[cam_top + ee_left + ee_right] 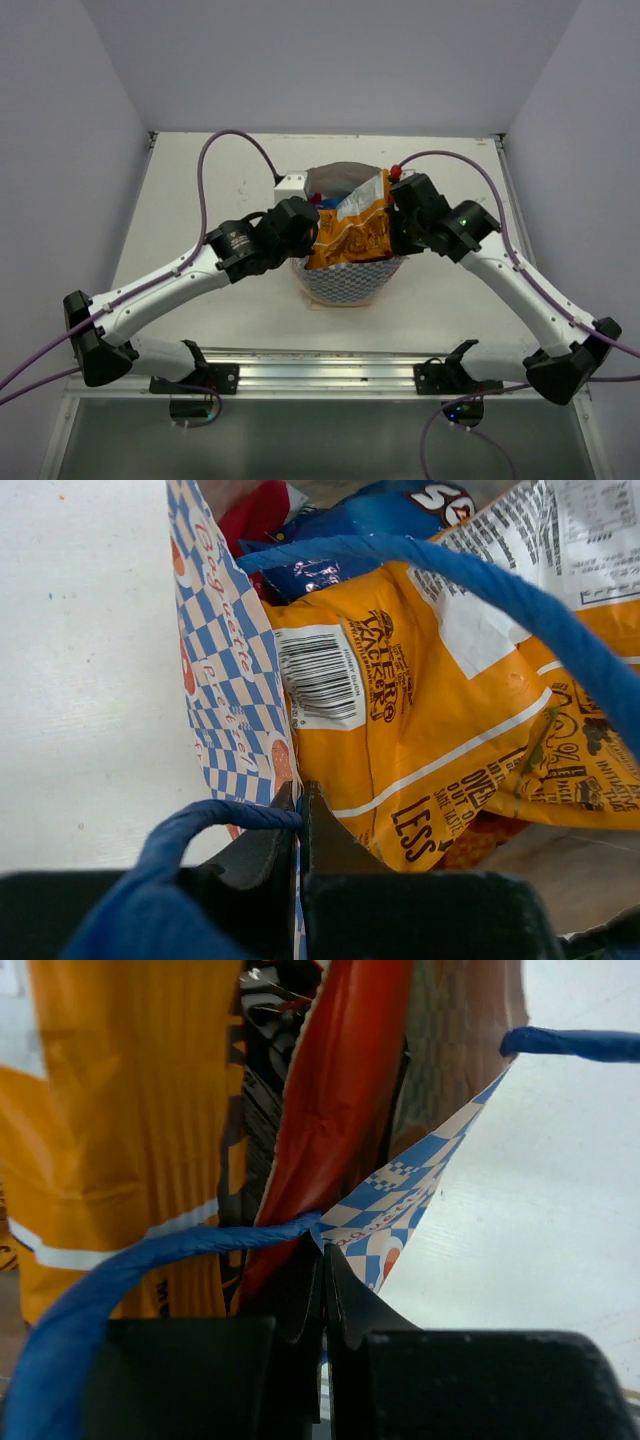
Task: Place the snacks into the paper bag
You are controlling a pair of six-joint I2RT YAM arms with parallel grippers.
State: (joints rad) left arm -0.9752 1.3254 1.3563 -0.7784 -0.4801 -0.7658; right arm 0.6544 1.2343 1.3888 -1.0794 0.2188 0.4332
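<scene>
Both left fingers [258, 858] and right fingers [300, 1300] clamp the blue-checked paper bag [345, 287] rim between them — overpulling could tear it.

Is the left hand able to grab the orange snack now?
Probably not yet: the left hand is pinched shut on the rim of the paper bag. It must let go first, though the orange snack sits close, uncovered.

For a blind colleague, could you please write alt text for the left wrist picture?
The left gripper is shut on the rim of the checked paper bag, beside its blue string handle. An orange packet with a barcode fills the bag's mouth; a blue packet and a red packet lie behind it.
</scene>
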